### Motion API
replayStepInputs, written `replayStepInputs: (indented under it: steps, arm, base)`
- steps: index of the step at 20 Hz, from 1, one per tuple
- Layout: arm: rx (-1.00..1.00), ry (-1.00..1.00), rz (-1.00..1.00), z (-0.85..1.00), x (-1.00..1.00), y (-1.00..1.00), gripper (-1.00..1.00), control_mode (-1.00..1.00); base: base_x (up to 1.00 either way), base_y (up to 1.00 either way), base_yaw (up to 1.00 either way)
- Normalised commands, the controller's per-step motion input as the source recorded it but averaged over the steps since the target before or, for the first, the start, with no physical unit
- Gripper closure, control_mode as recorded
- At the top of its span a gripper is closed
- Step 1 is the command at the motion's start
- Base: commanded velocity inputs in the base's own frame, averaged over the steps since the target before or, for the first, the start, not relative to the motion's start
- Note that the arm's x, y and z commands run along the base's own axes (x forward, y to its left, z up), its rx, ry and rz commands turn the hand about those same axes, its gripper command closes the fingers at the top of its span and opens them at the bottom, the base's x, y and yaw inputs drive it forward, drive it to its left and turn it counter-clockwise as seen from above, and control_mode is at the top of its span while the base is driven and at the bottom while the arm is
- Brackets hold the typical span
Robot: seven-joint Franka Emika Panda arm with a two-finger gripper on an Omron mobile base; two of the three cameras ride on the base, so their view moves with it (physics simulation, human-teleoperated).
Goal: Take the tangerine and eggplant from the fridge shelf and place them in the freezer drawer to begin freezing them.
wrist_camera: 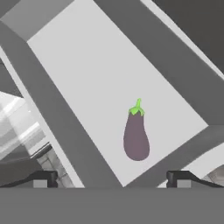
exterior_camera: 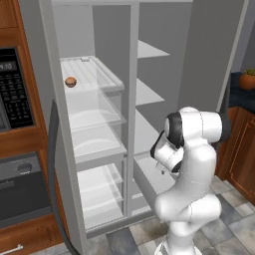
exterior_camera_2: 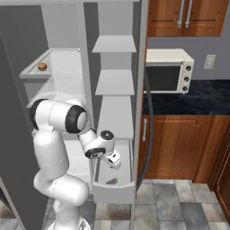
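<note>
Small purple eggplant lying loose in pale grey freezer drawer; gripper spread wide, empty, fingertips cut off; tiny orange-brown tangerine on ribbed white fridge shelf.

The freezer drawer is lying open from above, its floor mostly bare; the eggplant is taking up a patch near one end. Low walls are hemming its sides. The tangerine is sitting unobstructed at the open front of the fridge shelf.
</note>
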Motion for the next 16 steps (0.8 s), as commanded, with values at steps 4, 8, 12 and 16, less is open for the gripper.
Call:
replayStepInputs:
  steps: [4,8,12,16]
  arm:
    - [0.00,-0.05,0.00,1.00,-0.01,0.00,-1.00,-1.00]
    - [0.00,-0.01,0.00,1.00,-0.04,0.00,-1.00,-1.00]
    - [0.00,0.00,0.00,1.00,-0.03,0.00,-1.00,-1.00]
    - [0.00,0.00,0.00,1.00,0.00,0.00,-1.00,-1.00]
  base:
    - [0.00,0.00,0.00]
    - [0.00,0.00,0.00]
    - [0.00,0.00,0.00]
    - [0.00,0.00,0.00]
